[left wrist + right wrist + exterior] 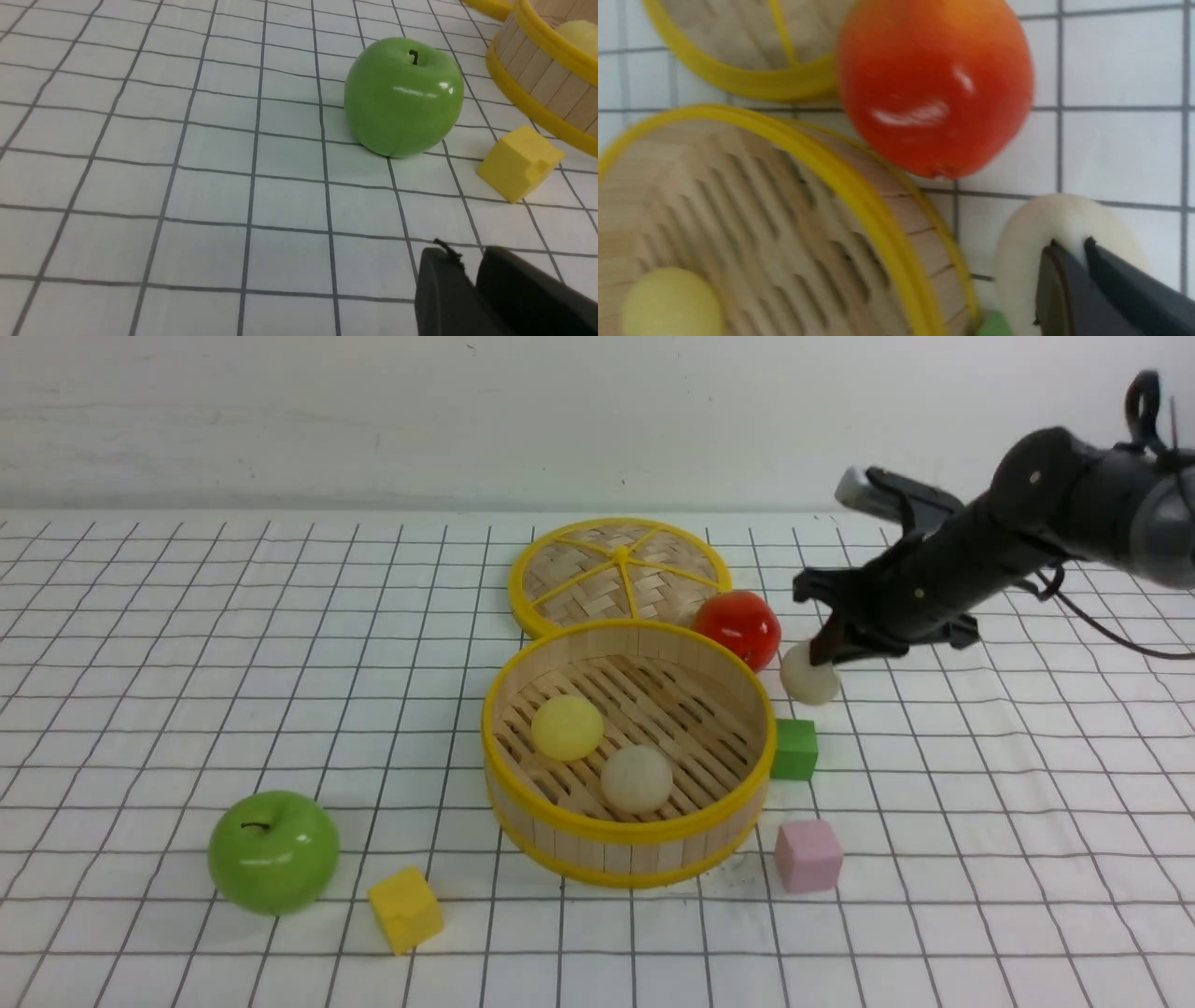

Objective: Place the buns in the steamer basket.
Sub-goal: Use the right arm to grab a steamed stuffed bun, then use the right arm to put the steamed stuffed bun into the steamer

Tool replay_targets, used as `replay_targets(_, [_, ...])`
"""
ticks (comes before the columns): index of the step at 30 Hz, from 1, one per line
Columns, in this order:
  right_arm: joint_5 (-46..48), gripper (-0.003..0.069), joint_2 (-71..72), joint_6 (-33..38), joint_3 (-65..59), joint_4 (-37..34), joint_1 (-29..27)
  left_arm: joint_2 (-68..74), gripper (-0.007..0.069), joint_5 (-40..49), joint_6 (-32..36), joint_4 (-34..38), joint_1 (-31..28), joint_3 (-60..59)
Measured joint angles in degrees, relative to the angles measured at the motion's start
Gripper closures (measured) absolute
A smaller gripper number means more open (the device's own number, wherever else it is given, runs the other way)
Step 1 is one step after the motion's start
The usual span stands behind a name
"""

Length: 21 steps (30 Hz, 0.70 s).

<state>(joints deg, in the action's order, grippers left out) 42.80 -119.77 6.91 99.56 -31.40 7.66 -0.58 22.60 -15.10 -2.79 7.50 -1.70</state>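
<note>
Front view: two buns are recorded inside the steamer basket [625, 835], on its slatted floor: a pale yellow bun [567, 727] and a cream bun [637, 777], just beside each other. A third bun [808, 679], cream and matte, is held outside just above the table [187, 663], between the glossy red tomato [738, 628] and the green cube [794, 749]. The right claw [822, 653] is set on its crown, jaws drawn nearly together and pinching it. The left claw [467, 255] is seen with a narrow gap, nothing held, over bare gridded cloth. Wide open room is noted left of the basket. Its right side is crowded by tomato, green cube and pink cube [808, 855]. The basket is of pale wooden staves with yellow rims. The woven lid [619, 574] lies flat just behind it.
</note>
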Motion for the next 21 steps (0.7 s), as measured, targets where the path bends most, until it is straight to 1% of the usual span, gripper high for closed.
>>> replay_targets(1, [-0.1, 0.0652, 0.5, 0.0, 0.0, -0.3, 0.1, 0.0, 0.0515, 0.0, 0.0, 0.0, 0.0, 0.0])
replay_targets(4, [-0.6, 0.0652, 3.8, 2.3, 0.4, -5.6, 2.1, 0.0, 0.0515, 0.0, 0.0, 0.0, 0.0, 0.0])
replay_targets(7, [-0.9, 0.0652, 4.3, 4.9, 0.6, -7.8, 4.4, 0.0, 0.0515, 0.0, 0.0, 0.0, 0.0, 0.0])
replay_targets(11, [-0.9, 0.0652, 2.5, 7.6, 0.6, -7.8, 7.7, 0.0, 0.051, 0.0, 0.0, 0.0, 0.0, 0.0])
replay_targets(16, [-1.8, 0.0639, -2.0, 7.5, 0.6, -5.8, 9.6, 0.0, 0.0503, 0.0, 0.0, 0.0, 0.0, 0.0])
replay_targets(19, [-2.0, 0.0612, -3.5, 6.3, 0.5, -4.7, 9.9, 0.0, 0.0503, 0.0, 0.0, 0.0, 0.0, 0.0])
replay_targets(20, [-2.1, 0.0589, -3.7, 5.2, 0.5, -3.4, 9.9, 0.0, 0.0503, 0.0, 0.0, 0.0, 0.0, 0.0])
replay_targets(21, [-2.1, 0.0552, -3.7, 4.1, 0.5, -2.0, 10.0, 0.0, 0.0503, 0.0, 0.0, 0.0, 0.0, 0.0])
